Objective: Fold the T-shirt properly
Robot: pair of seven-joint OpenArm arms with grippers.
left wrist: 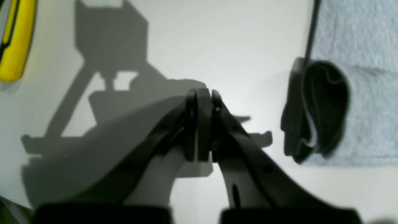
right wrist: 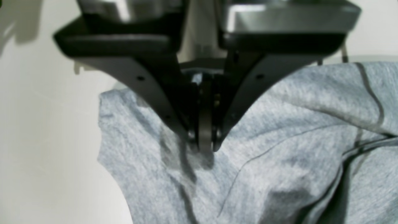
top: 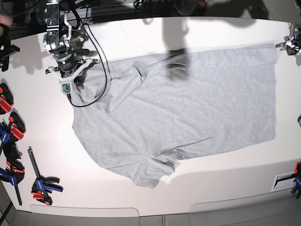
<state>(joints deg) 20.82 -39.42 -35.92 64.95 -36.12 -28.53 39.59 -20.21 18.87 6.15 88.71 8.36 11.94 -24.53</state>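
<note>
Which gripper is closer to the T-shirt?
The right. The right gripper is shut, with its tips down on the T-shirt near one sleeve. The left gripper, also shut, hangs over bare table, beside the shirt's edge.

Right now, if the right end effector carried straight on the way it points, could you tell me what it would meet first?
Most likely the light heather-grey cotton T-shirt: the shut right end effector points down into a bunched fold directly beneath its tips, apparently already touching the cloth.
</note>
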